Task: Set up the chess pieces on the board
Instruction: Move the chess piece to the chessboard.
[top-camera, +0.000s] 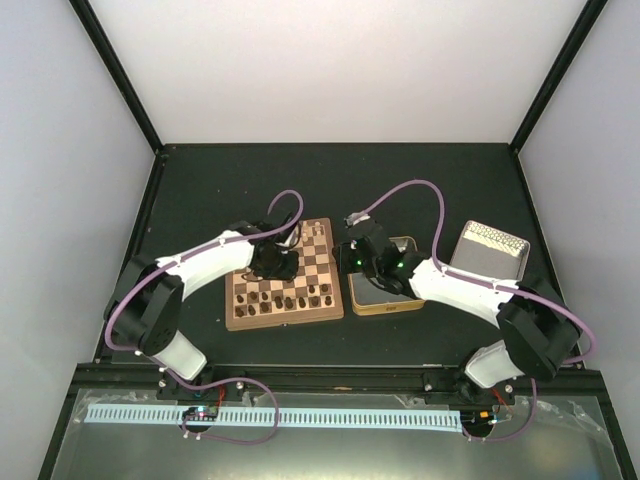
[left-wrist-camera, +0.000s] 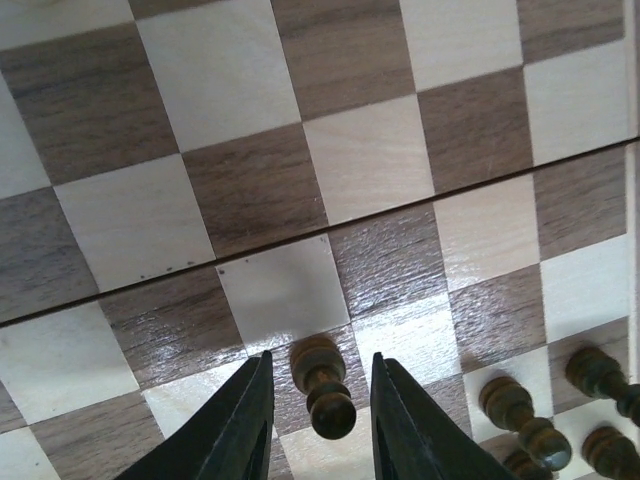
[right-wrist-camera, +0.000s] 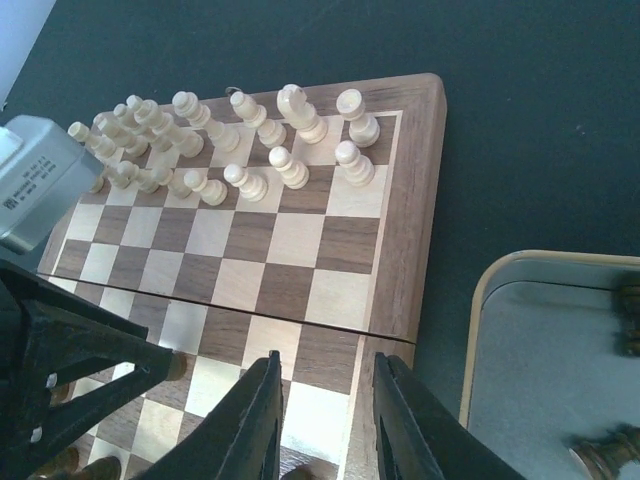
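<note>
Straddling one dark pawn (left-wrist-camera: 322, 385), the left gripper (left-wrist-camera: 321, 358) has its jaws narrow about the piece. A sliver of board (left-wrist-camera: 360, 160) shows on either side, so it does not look pinched yet. The pawn stands upright just on the near side of the board's centre seam, ahead of the other dark chessmen (left-wrist-camera: 520, 415) clustered to its right. The step in hand appears to be handling this single pawn. The next move probably calls for a square, gentle close and a straight lift, since its neighbours stand near enough to be knocked. The right gripper (right-wrist-camera: 320, 365) hovers over the board's right edge, jaws narrowly apart with squares, the plain rim and the top of a dark piece visible between them. It is just beside the tin (right-wrist-camera: 520, 350), where a few dark pieces lie waiting. The cream chessmen (right-wrist-camera: 220, 150) fill the far rows, well apart from both jaws. The left arm's grey wrist housing (right-wrist-camera: 35, 190) sits close to the right gripper, so the two arms crowd each other over the near half.
</note>
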